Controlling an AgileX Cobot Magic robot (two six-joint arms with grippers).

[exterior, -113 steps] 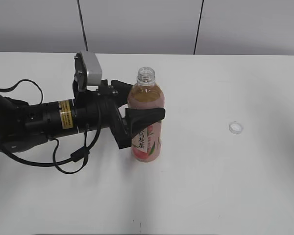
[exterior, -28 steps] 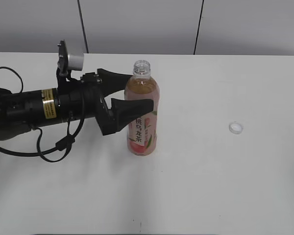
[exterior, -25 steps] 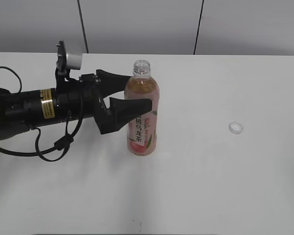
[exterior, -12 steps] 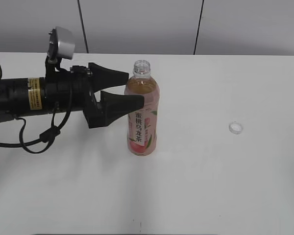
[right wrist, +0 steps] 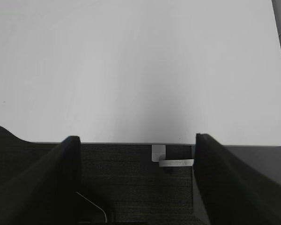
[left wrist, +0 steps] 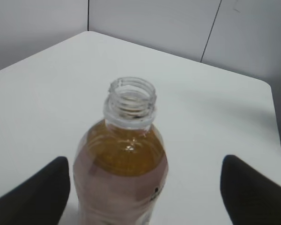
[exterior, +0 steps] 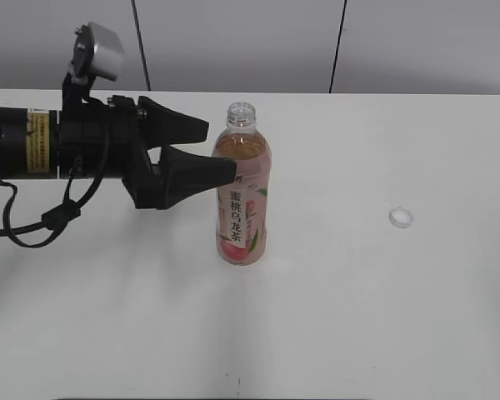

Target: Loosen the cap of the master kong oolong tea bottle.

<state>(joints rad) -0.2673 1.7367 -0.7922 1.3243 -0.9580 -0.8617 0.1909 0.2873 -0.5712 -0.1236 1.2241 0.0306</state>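
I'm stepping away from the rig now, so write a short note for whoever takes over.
Left gripper: jaws open, beside the bottle, not gripping it.
Right gripper: jaws open, empty, over the table edge.
Bottle: upright mid-table, neck bare.
Cap: off, lying on the table to the bottle's right.
Done: cap loosened and removed.
Left: nothing apparent besides parking the arms.
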